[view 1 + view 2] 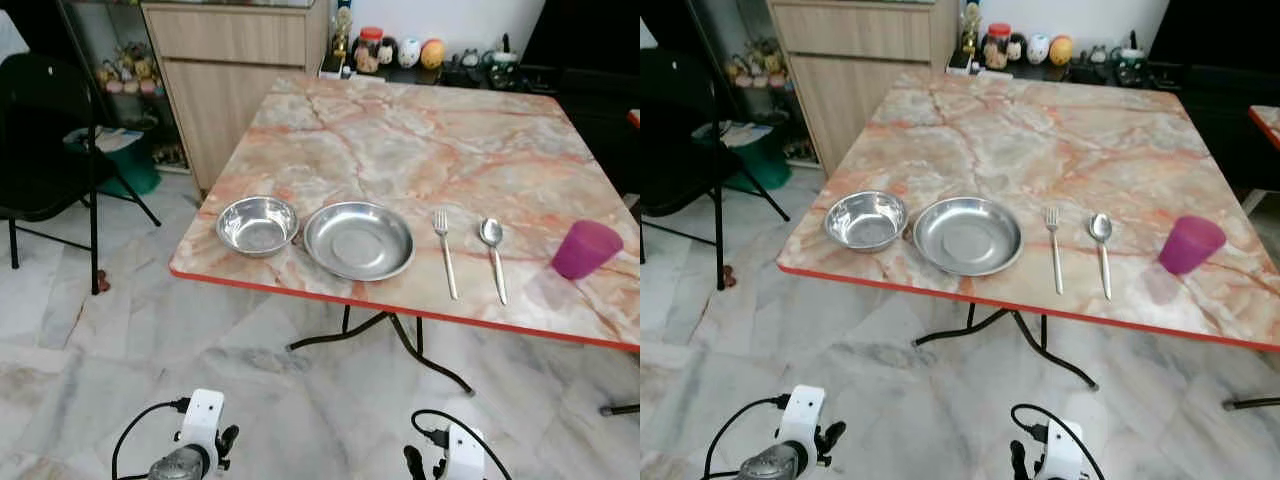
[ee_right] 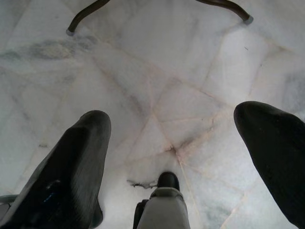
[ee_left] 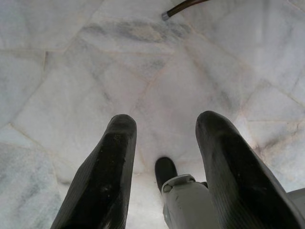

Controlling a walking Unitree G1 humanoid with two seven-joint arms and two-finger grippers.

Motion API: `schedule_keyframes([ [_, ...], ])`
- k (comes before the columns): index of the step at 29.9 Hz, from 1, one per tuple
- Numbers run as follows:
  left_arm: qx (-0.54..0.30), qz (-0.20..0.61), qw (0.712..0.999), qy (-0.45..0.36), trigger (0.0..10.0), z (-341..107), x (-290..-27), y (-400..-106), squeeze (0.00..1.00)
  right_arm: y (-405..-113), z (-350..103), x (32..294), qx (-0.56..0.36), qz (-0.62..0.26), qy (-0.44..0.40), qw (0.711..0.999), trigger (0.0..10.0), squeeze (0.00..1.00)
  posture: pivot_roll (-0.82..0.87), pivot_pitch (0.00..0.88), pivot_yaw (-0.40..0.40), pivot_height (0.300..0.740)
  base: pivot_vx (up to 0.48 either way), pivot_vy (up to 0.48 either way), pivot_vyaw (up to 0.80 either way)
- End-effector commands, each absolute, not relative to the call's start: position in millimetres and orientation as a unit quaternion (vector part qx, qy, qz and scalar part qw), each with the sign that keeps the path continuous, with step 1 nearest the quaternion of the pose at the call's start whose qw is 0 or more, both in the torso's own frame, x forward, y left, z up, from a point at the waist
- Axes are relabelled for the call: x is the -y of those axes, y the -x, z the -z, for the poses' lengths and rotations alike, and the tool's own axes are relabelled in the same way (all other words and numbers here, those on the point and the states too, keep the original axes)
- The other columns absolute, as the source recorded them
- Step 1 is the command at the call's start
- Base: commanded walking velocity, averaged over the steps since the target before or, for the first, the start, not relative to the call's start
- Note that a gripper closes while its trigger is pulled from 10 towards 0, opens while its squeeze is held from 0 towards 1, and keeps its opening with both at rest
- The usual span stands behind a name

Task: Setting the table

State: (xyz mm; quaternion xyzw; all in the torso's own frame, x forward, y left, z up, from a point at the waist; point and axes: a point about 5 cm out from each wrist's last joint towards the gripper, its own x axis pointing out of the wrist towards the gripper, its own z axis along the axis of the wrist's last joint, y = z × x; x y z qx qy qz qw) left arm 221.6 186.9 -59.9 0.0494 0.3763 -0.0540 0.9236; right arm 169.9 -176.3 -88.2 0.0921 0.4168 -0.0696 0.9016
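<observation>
Both grippers, left (image 3: 162, 167) and right (image 2: 176, 157), hung wide, empty. Risk: cup (image 1: 585, 248) sat near surface (image 1: 400, 130) edge; a clumsy reach could topple it.

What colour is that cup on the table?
The cup is purple-pink, translucent plastic; clearest in the left eye view.

Shiny metal bowl (image 1: 257, 224), plate (image 1: 359, 240); marble-look table (image 1: 400, 140)

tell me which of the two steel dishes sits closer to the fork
The wide, shallow steel plate. It lies between the small, deeper steel bowl and the fork, so the bowl is farther off, at the table's left corner.
</observation>
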Motion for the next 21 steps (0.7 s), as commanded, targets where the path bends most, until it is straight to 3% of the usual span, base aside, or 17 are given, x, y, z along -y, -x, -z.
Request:
schedule_keyframes([
  [1,-0.376,0.054,0.924,-0.046,10.0,60.3,-186.6,-220.7,0.00,-168.2,88.8,177.5,-0.418,0.073,-0.091,0.901,10.0,0.00,0.07,0.000,-0.047,0.740,0.000,0.000,0.00],
  [13,-0.374,0.062,0.924,-0.050,10.0,59.8,-185.4,-221.5,0.00,-168.4,88.7,176.9,-0.415,0.072,-0.098,0.902,10.0,0.00,0.07,0.000,-0.047,0.740,0.000,0.000,0.00],
  [18,-0.373,0.064,0.924,-0.052,10.0,59.8,-184.2,-221.7,0.00,-168.6,88.5,176.9,-0.414,0.072,-0.098,0.902,10.0,0.00,0.07,0.000,-0.047,0.740,0.000,-0.402,0.00],
  [21,-0.373,0.060,0.925,-0.046,10.0,59.9,-183.9,-221.7,0.00,-168.6,88.4,177.3,-0.414,0.072,-0.097,0.902,10.0,0.00,0.07,0.000,-0.047,0.740,0.000,0.000,0.00],
])
